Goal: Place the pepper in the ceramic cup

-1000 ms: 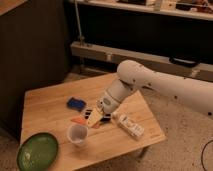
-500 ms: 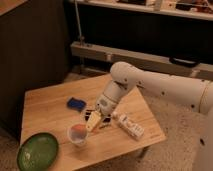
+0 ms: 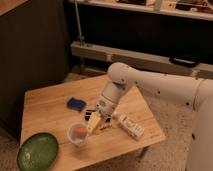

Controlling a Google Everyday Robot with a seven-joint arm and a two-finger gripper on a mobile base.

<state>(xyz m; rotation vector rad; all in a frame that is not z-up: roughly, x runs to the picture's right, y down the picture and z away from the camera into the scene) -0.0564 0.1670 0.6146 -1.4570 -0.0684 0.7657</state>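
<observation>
The white ceramic cup (image 3: 77, 134) stands near the front edge of the wooden table (image 3: 45, 112). The orange-red pepper (image 3: 80, 131) shows inside the cup's mouth, at its right side. My gripper (image 3: 93, 125) hangs at the end of the white arm (image 3: 150, 85), tilted down to the left, its fingertips just at the cup's right rim. It is shut, and the pepper reaches from its tips into the cup.
A green plate (image 3: 37, 151) lies at the front left corner. A blue block (image 3: 76, 103) sits behind the cup. A black bar (image 3: 89, 114) lies under the wrist. A white packet (image 3: 131, 127) lies right of the gripper near the table's right edge.
The gripper has moved slightly down at the cup's rim, carrying the pepper, whose orange now shows inside the cup.
</observation>
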